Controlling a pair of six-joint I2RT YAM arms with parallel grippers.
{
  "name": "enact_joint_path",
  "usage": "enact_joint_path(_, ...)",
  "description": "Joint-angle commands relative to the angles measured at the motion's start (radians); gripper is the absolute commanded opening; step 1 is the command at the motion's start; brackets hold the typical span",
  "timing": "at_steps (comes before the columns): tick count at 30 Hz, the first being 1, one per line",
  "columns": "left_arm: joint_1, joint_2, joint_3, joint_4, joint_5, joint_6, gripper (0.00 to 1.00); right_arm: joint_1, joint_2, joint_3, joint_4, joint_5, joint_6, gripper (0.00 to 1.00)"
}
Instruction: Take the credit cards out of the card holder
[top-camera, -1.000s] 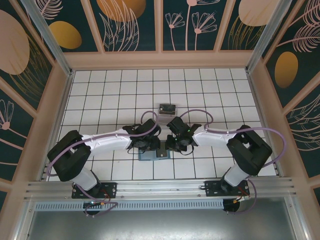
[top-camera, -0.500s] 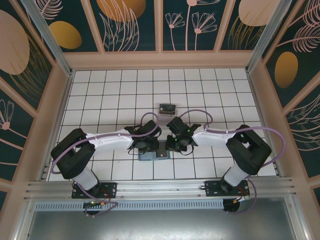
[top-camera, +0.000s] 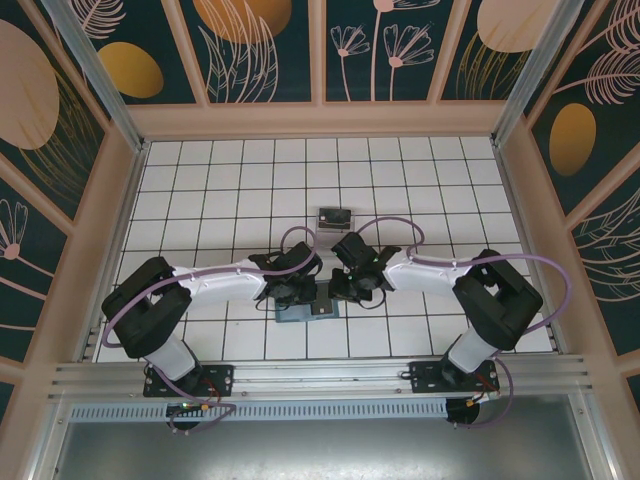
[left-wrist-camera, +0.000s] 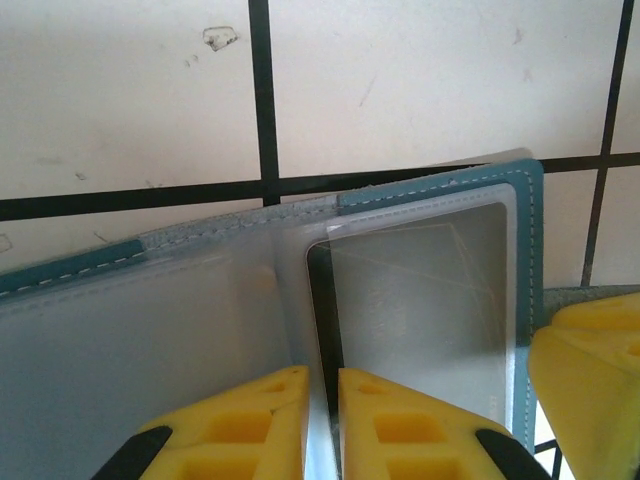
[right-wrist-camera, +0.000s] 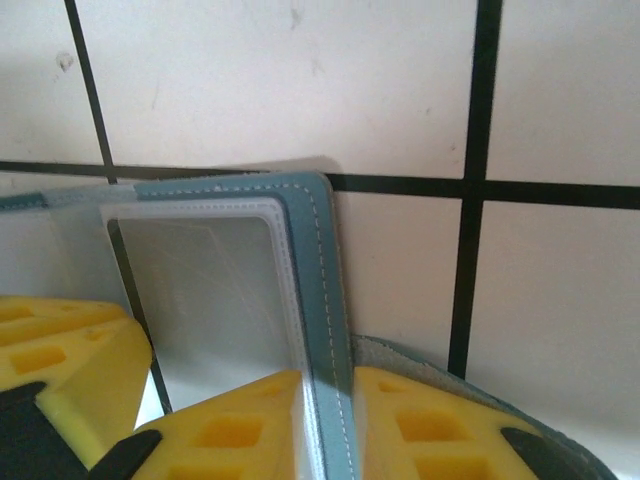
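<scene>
1. Your left gripper (left-wrist-camera: 322, 385) is drawn narrow. Its yellow fingers (left-wrist-camera: 240, 430) pinch the clear pocket seam of the soft teal-blue folding card holder (left-wrist-camera: 440, 185), which lies open on the white tiled table (left-wrist-camera: 400, 80).
2. Your right gripper (right-wrist-camera: 328, 385) is also narrow, clamped on the holder's stitched teal outer edge (right-wrist-camera: 312, 210).
3. A thin grey credit card (left-wrist-camera: 415, 300) sits inside the clear pocket. Its dark long edge is just beside your left gripper's inner finger.
4. From above, the card holder (top-camera: 298, 313) lies between the left gripper (top-camera: 298, 290) and the right gripper (top-camera: 345, 288), close to the table's near edge. Bare tiles (top-camera: 200, 180) spread to both sides and far back. A small grey and black box (top-camera: 335, 216) sits just beyond the wrists.
5. The left wrist view catches a finger of the right gripper at its right border. The right wrist view shows a grey flap (right-wrist-camera: 400, 360) under its outer finger. Overhead, the pocket shows between the wrists.
</scene>
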Motion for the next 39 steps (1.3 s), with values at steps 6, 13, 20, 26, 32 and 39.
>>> enact_joint_path(6,0.002,-0.002,-0.011,-0.009,-0.024,-0.009,0.17,0.010,-0.010,0.025,0.025,-0.024,0.002,0.22)
enact_joint_path(13,0.001,-0.010,-0.018,-0.009,-0.029,-0.014,0.17,0.015,0.060,0.028,0.042,-0.040,-0.007,0.21)
enact_joint_path(20,0.002,-0.005,-0.020,-0.006,-0.029,-0.018,0.20,0.025,0.098,0.035,-0.012,0.019,-0.017,0.20)
enact_joint_path(26,0.000,0.007,-0.019,-0.005,-0.028,-0.017,0.22,0.026,0.098,0.031,-0.007,0.015,-0.014,0.16)
enact_joint_path(32,0.002,0.019,-0.022,-0.007,-0.025,-0.014,0.24,0.026,0.093,0.031,-0.006,0.012,-0.013,0.15)
enact_joint_path(39,0.001,0.021,-0.020,-0.097,-0.113,-0.008,0.19,0.025,0.086,0.023,-0.011,0.016,-0.009,0.15)
